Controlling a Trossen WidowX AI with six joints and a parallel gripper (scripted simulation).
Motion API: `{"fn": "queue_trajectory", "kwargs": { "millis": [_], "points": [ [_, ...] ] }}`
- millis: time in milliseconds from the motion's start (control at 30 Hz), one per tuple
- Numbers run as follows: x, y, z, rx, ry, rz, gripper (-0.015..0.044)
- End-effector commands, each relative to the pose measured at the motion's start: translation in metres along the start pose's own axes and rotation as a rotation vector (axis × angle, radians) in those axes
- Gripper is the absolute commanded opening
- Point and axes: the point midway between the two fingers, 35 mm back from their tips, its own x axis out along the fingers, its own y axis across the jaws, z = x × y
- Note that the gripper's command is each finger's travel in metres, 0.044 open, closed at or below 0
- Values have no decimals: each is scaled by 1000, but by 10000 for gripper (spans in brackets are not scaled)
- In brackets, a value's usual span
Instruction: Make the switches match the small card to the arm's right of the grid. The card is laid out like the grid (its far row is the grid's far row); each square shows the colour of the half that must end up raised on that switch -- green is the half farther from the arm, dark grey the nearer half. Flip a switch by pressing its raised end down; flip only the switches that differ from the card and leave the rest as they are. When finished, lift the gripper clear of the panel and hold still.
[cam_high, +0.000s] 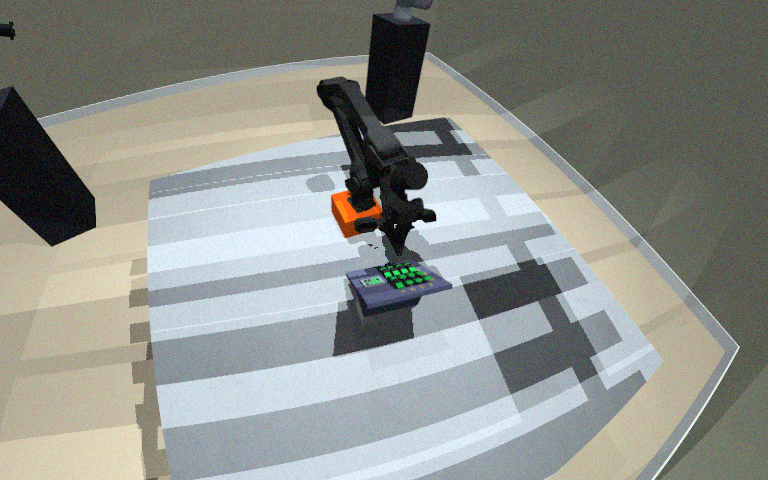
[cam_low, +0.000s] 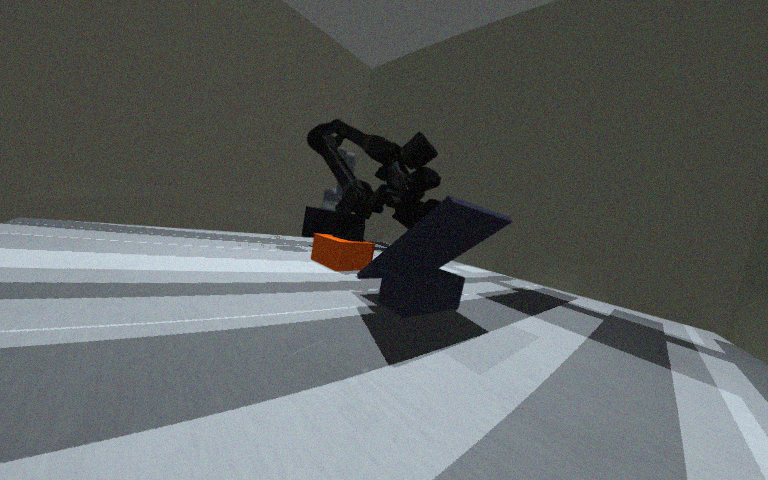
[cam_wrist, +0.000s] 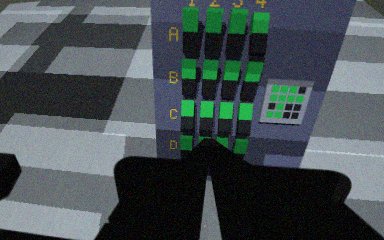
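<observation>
Switches (cam_wrist: 215, 85) differ from the card (cam_wrist: 286, 102); the tool (cam_wrist: 209, 146), fully closed and empty, should press only a raised end squarely.

arm (cam_low: 368, 169): black, bent over behind the panel, gripper end hidden by it | panel (cam_low: 436, 237): dark slab seen from its back, tilted, on a dark block (cam_low: 419, 291) | orange block (cam_low: 341, 251): just left of panel | mat (cam_low: 226, 350): grey and white bands | walls: olive
</observation>
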Motion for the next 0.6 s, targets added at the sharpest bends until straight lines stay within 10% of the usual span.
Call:
{"fn": "queue_trajectory", "kwargs": {
  "millis": [0, 567],
  "points": [
    [2, 1, 4, -1, -17, 6, 0],
    [24, 1, 4, -2, -19, 6, 0]
  ]
}}
